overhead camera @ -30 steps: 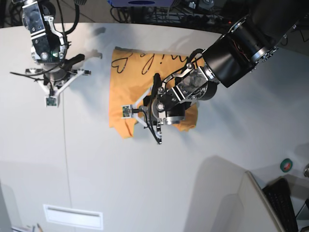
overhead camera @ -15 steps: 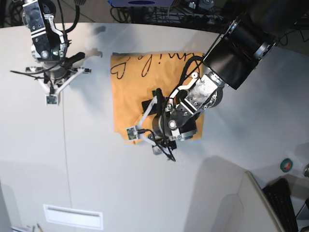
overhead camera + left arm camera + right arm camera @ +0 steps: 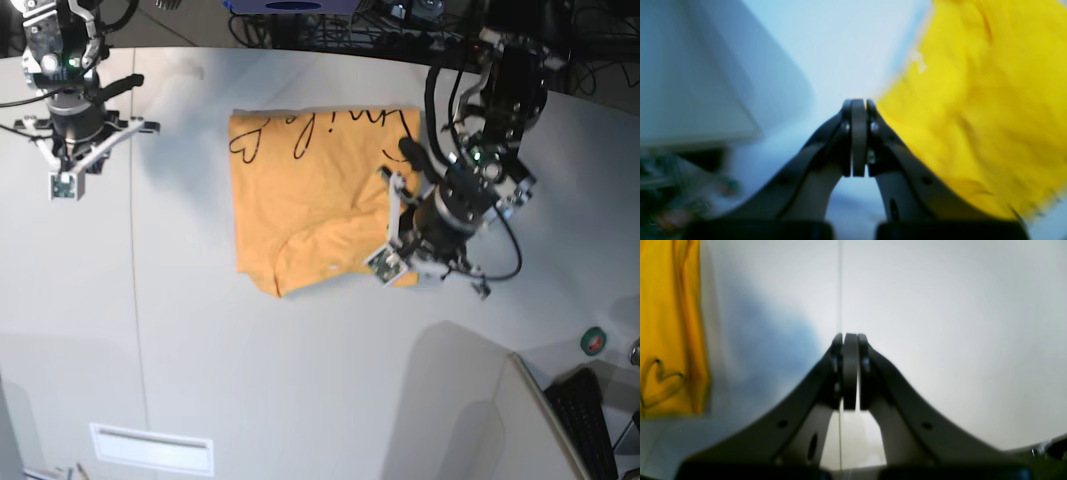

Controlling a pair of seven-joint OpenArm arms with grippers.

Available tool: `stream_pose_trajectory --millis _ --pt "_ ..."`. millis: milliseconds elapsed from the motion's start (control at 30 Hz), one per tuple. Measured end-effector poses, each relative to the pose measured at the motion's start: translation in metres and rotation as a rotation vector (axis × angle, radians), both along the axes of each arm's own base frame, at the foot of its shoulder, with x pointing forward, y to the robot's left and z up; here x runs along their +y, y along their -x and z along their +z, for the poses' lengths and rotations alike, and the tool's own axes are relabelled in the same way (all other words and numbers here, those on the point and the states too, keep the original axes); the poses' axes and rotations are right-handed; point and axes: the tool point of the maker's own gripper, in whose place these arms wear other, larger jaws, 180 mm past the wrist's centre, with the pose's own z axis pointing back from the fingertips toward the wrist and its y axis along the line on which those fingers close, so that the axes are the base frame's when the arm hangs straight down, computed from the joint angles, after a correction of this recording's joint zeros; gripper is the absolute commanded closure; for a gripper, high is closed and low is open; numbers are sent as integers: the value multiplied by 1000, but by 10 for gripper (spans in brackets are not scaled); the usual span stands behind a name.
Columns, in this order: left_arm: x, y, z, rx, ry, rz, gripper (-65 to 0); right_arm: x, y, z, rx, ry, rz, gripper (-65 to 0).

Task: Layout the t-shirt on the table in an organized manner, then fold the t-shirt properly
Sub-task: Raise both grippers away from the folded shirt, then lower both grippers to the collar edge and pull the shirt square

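The light orange t-shirt [image 3: 300, 200] lies as a rough rectangle at the middle of the white table [image 3: 300, 380]. Black script and a heart [image 3: 245, 145] run along its far edge, and a flap curves across its near part. My left gripper [image 3: 478, 288] is shut and empty, just off the shirt's near right corner. In the left wrist view the gripper [image 3: 858, 103] has the shirt [image 3: 973, 100] to its right. My right gripper [image 3: 135, 78] is shut and empty over bare table, left of the shirt. The right wrist view [image 3: 850, 336] shows the shirt's heart [image 3: 660, 380] at far left.
A thin seam line [image 3: 135, 300] runs down the table's left part. A grey partition [image 3: 470, 420] and a keyboard [image 3: 590, 420] stand at the near right. A small green-red round item [image 3: 593, 341] sits at the right edge. A white slot [image 3: 150, 448] is at the near left.
The left gripper drew the shirt's near edge down flat, then came off it and moved right. The right arm shifted up.
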Motion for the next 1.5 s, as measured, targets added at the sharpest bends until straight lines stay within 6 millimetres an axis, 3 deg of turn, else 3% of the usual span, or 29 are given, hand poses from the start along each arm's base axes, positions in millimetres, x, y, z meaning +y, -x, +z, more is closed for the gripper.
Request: stream_pose_trajectory --millis 100,200,267,433,500,600,700,900,1067,1133,1267,1500 --pt "40 50 -36 133 -65 53 0 -15 23 -4 41 19 -35 0" --pt "83 89 -55 228 -130 146 0 -26 54 -13 113 39 -57 0" --pt "88 111 -62 246 -92 161 0 -28 70 -18 150 47 -58 0" --pt "89 192 -81 366 -12 157 0 -26 127 -31 281 47 -54 0" --pt "88 201 -80 357 39 163 0 -16 142 -34 303 32 -11 0" --pt "67 181 -70 295 223 222 0 16 106 -26 160 -37 134 0" --pt "56 142 -59 237 292 229 0 28 57 -18 79 -45 172 0" --pt "89 83 -53 115 176 381 0 98 2 -8 13 -147 337 0" --pt "112 53 -91 158 105 472 0 109 -34 -20 39 -125 365 0" --pt "125 37 -99 144 98 530 0 108 -46 -27 42 -118 347 0" --pt "131 38 -129 231 111 589 0 102 -39 -59 143 -106 326 0" --pt "68 16 -144 233 175 446 0 97 -37 -92 228 -95 297 0"
